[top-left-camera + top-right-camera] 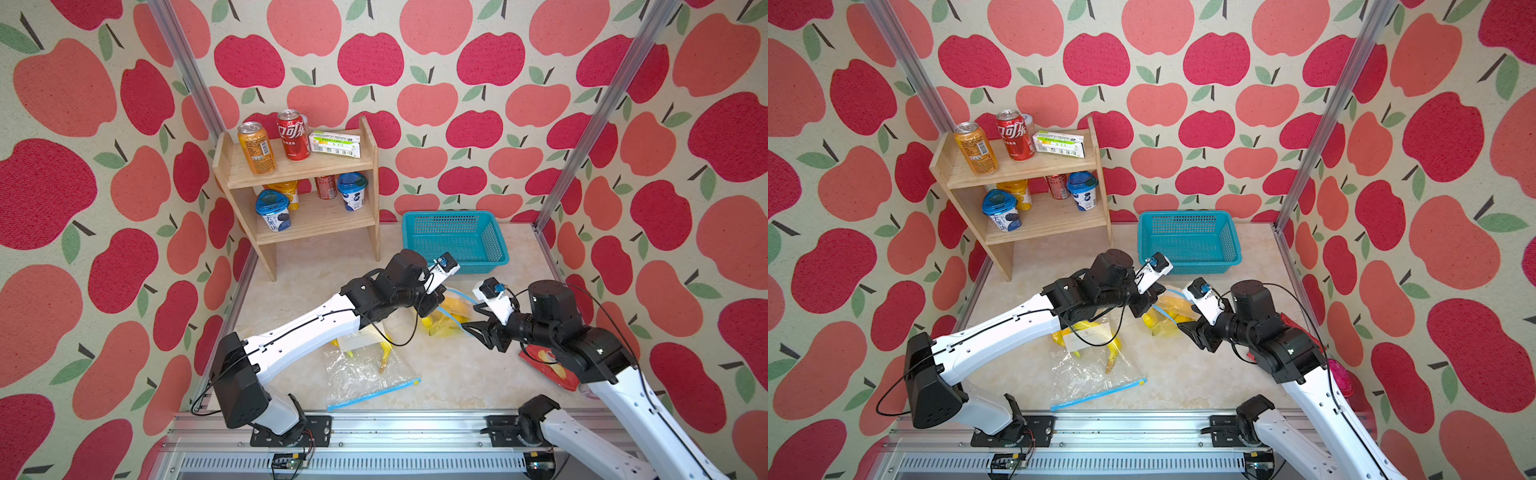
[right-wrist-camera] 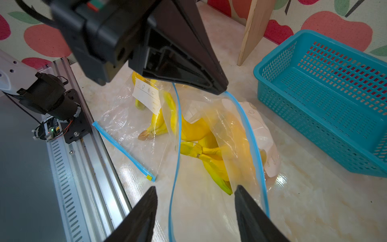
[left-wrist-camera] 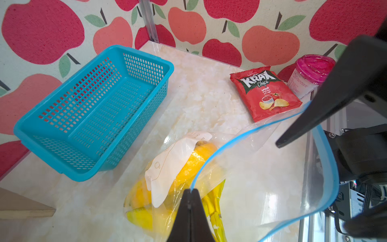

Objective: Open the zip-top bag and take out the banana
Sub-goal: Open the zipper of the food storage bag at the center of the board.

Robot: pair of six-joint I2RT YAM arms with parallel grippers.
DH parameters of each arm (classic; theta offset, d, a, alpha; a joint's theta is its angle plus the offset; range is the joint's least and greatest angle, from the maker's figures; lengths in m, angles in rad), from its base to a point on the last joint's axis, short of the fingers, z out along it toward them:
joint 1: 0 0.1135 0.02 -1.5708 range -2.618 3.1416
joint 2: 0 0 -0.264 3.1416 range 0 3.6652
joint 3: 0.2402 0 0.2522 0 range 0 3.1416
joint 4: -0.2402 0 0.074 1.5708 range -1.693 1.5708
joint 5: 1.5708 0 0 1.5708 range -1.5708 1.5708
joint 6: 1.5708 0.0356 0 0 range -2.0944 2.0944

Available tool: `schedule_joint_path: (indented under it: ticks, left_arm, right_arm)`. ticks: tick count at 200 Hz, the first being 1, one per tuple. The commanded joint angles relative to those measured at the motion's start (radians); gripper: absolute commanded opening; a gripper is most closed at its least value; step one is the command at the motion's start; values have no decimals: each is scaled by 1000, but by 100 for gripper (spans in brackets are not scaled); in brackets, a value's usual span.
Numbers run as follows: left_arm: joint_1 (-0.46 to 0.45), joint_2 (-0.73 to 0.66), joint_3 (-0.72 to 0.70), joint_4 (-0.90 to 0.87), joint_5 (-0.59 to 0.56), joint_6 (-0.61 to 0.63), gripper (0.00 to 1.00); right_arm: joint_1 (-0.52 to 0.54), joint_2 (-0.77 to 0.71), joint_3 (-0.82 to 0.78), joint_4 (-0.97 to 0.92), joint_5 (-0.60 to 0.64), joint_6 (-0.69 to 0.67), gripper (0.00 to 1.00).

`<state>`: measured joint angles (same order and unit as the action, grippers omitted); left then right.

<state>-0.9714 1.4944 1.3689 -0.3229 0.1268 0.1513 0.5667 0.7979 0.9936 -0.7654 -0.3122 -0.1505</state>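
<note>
The clear zip-top bag (image 1: 454,308) with a blue zip rim (image 2: 248,127) hangs open-mouthed just in front of the basket. Yellow bananas (image 2: 194,132) lie inside it, also visible in the left wrist view as a banana (image 3: 194,165) behind a white label. My left gripper (image 3: 191,189) is shut on the blue rim, holding that lip up, and shows in a top view (image 1: 431,308). My right gripper (image 2: 196,187) stands open at the bag's mouth, fingers wide apart, with the loose blue lip running between them. In a top view it (image 1: 1187,323) sits right of the bag.
A second zip-top bag (image 1: 365,374) with bananas lies flat and zipped near the front rail. A teal basket (image 1: 455,239) stands behind. The wooden shelf (image 1: 299,166) with cans and cups is back left. A red chips packet (image 3: 265,92) and pink-lidded cup (image 3: 307,75) lie at right.
</note>
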Motion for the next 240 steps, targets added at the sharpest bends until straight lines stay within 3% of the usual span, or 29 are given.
schedule_joint_path:
  ticks: [1,66,103,164,190,240]
  left_arm:
    - [-36,-35,-45,106,-107,19,0]
    - [-44,-42,-96,159,-112,-30,0]
    - [-38,-42,-90,162,-106,-34,0]
    - [-21,-68,-104,188,-56,-56,0]
    - [-20,-68,-108,191,-47,-59,0]
    - [4,-60,-121,226,-17,-127,0]
  right_arm:
    - [-13,92,34,40,48,90,62]
    - [-28,107,2,63,-161,212,45]
    - [8,95,-64,132,-140,208,41]
    - [40,178,-85,217,-75,197,45]
    - [45,220,-84,247,-105,192,46]
    - [120,273,-110,341,-57,155,55]
